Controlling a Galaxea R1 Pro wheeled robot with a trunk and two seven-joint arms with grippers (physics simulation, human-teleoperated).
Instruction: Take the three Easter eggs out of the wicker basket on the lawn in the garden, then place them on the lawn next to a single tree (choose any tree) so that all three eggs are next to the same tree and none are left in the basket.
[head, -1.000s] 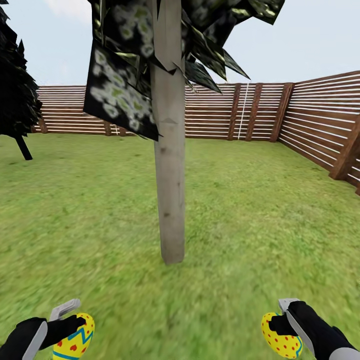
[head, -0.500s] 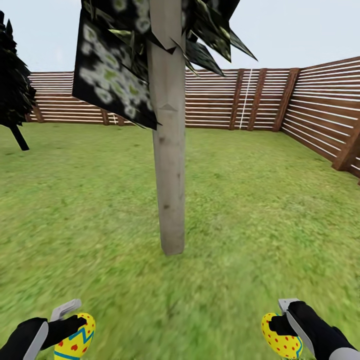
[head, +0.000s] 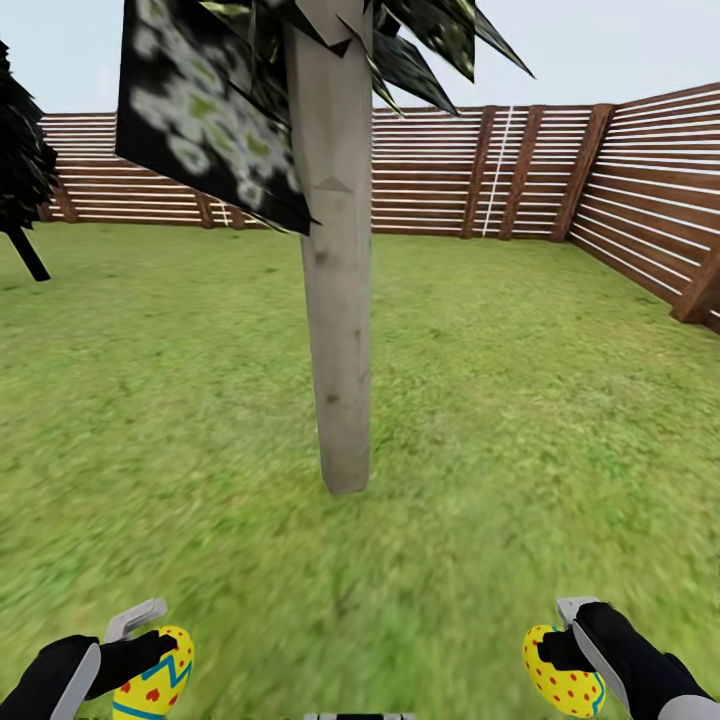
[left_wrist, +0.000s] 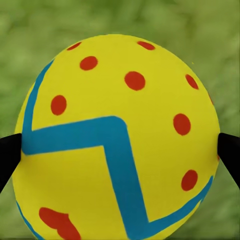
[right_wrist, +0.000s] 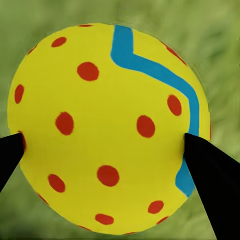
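Closer and larger than a second ago, the tree (head: 335, 330) is seen dead ahead, its trunk base lower against the fence (head: 520, 170); the camera appears to have advanced. Open lawn (head: 520, 400) lies on both sides of the trunk, bounded by fence well behind it and to its right. A black tree (head: 20, 170) stands far left. Short of the trunk, one Easter egg (head: 155, 685) is clamped in the left gripper (head: 150, 655), another egg (head: 562, 672) in the right gripper (head: 560, 640).
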